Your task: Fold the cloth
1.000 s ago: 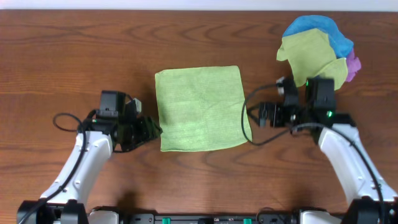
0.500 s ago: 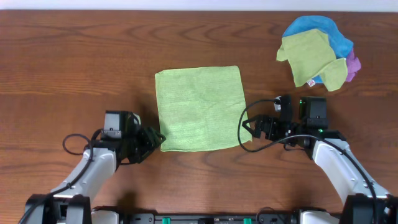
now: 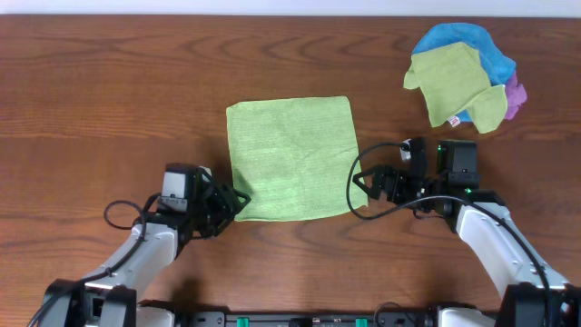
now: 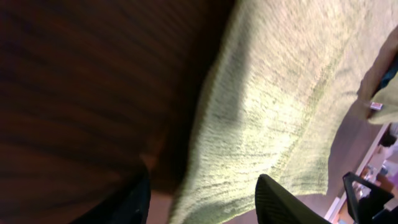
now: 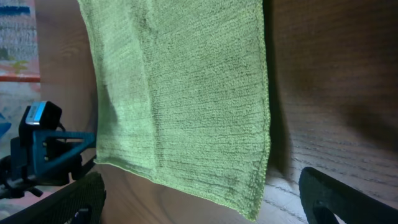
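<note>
**Item 1, cloth** [image 3: 290, 159]: lime-green, spread flat and unfolded at the middle of the table [image 3: 109, 82].

**Item 2, left gripper** [image 3: 231, 200]: at the cloth's near-left corner. The overhead view hides the jaws. The left wrist view shows the fingers [image 4: 277, 202] parted, with the cloth's edge lying between them, unclamped.

**Item 3, right gripper** [image 3: 363, 184]: at the near-right corner. The right wrist view shows the jaws spread wide to either side of that corner, holding nothing.

**Item 4, heap at the far right, overhead view and, in part, left wrist view**: olive-green cloth [image 3: 449, 77] on top of a blue cloth [image 3: 454, 36] and a purple cloth [image 3: 516, 95], well apart from item 1.
</note>
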You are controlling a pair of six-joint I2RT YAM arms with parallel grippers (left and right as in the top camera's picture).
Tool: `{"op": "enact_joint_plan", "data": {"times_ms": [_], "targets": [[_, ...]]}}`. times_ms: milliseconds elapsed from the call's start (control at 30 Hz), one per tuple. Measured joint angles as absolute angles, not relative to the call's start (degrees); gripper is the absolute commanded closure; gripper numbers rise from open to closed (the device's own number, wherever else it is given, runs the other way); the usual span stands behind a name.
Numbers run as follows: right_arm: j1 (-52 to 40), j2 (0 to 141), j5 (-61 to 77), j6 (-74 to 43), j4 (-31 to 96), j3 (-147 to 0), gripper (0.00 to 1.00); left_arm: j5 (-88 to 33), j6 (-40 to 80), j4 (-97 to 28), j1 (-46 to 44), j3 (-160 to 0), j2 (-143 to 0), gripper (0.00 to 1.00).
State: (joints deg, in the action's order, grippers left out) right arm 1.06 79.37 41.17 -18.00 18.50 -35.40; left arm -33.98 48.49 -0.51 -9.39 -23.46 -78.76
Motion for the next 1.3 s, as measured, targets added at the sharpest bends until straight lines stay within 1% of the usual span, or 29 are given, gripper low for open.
{"op": "enact_joint_plan", "data": {"times_ms": [100, 167, 200, 233, 267, 633, 800, 900, 1067, 1200, 1300], "targets": [[1.06, 79.37, 41.19, -18.13, 18.5, -35.4, 0.01, -32.95, 49.95, 0.45, -10.81, -23.29, -79.44, 0.6], [1.06, 79.37, 41.19, -18.46, 18.5, -35.4, 0.01, -32.34, 50.57, 0.64, -11.14, -23.27, -79.79, 0.69], [1.06, 79.37, 41.21, -18.48, 18.55, -35.38, 0.01, -32.1, 50.81, 0.71, -11.16, -23.27, -80.07, 0.76], [1.06, 79.37, 41.23, -18.55, 18.59, -35.4, 0.01, -31.59, 51.2, 1.04, -11.16, -23.27, -80.71, 0.87], [1.06, 79.37, 41.23, -18.65, 18.63, -35.4, 0.01, -31.51, 51.48, 1.41, -11.14, -23.27, -81.08, 0.94], [1.06, 79.44, 39.07, -18.72, 18.87, -34.98, 0.01, -33.01, 50.94, 8.16, -11.31, -23.05, -84.64, 0.94], [1.06, 82.15, 38.06, -18.83, 18.46, -33.91, 0.04, -33.71, 50.94, 8.84, -11.31, -23.05, -84.64, 0.94], [1.06, 85.14, 37.69, -18.87, 17.26, -33.74, 0.08, -34.17, 50.94, 8.88, -11.31, -23.05, -84.64, 0.95], [1.08, 88.27, 39.64, -19.97, 14.0, -33.8, 0.1, -34.52, 50.94, 8.99, -11.31, -23.05, -84.64, 0.94], [0.56, 90.11, 41.74, -21.08, 11.86, -34.15, 0.14, -34.54, 50.94, 9.06, -11.31, -23.05, -84.64, 0.95], [-1.21, 90.94, 42.33, -22.04, 10.79, -34.33, 0.19, -34.54, 50.94, 9.06, -11.31, -23.05, -84.64, 0.94]]}}
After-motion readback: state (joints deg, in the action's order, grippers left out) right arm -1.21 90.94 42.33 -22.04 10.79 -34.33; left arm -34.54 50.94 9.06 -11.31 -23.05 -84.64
